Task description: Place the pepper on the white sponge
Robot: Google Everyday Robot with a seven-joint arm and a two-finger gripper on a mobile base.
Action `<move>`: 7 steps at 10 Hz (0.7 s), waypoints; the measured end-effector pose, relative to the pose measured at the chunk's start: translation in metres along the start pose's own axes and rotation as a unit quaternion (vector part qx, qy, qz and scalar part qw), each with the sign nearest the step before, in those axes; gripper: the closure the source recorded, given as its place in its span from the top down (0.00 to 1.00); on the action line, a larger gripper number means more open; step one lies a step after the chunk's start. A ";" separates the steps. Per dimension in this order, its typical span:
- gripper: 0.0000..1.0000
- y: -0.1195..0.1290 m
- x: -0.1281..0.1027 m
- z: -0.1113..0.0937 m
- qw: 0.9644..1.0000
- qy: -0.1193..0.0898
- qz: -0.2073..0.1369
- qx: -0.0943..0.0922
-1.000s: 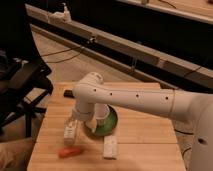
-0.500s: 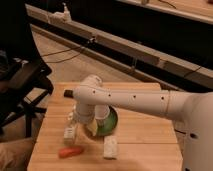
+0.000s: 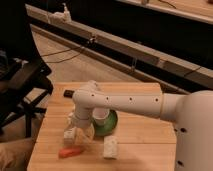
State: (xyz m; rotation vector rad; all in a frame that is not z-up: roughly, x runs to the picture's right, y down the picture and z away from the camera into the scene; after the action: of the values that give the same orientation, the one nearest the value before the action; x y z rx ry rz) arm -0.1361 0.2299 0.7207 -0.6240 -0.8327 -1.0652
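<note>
The orange-red pepper (image 3: 71, 151) lies on the wooden table (image 3: 145, 145) near its front left edge. The white sponge (image 3: 110, 148) lies flat on the table to the pepper's right, a short gap away. My gripper (image 3: 81, 131) hangs from the white arm (image 3: 125, 104), low over the table. It is just behind and above the pepper, between a small white bottle (image 3: 69, 134) and a green bowl (image 3: 111, 127). The pepper rests on the table, apart from the gripper.
The green bowl holds a white cup (image 3: 100, 115) just right of the gripper. A dark flat object (image 3: 68, 93) lies at the table's back left. A black chair (image 3: 20, 80) stands to the left. A rail with cables runs behind.
The gripper has dropped slightly toward the table's front left, closer to the pepper. The pepper, sponge, bottle and bowl have not moved.
</note>
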 end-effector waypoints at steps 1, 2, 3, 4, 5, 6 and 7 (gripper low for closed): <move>0.80 -0.002 -0.002 0.005 1.000 -0.005 -0.003 0.001; 0.80 -0.003 -0.004 0.009 1.000 -0.008 -0.005 0.002; 0.80 -0.004 -0.006 0.012 1.000 -0.011 -0.006 0.003; 0.80 -0.004 -0.007 0.015 1.000 -0.013 -0.006 0.004; 0.80 -0.002 -0.007 0.019 1.000 -0.013 0.001 0.006; 0.80 0.000 -0.007 0.023 1.000 -0.013 0.007 0.006; 0.80 0.002 -0.008 0.026 1.000 -0.014 0.013 0.007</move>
State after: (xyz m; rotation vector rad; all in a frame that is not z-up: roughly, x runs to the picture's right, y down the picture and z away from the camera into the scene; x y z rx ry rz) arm -0.1436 0.2550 0.7285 -0.6376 -0.8528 -1.0293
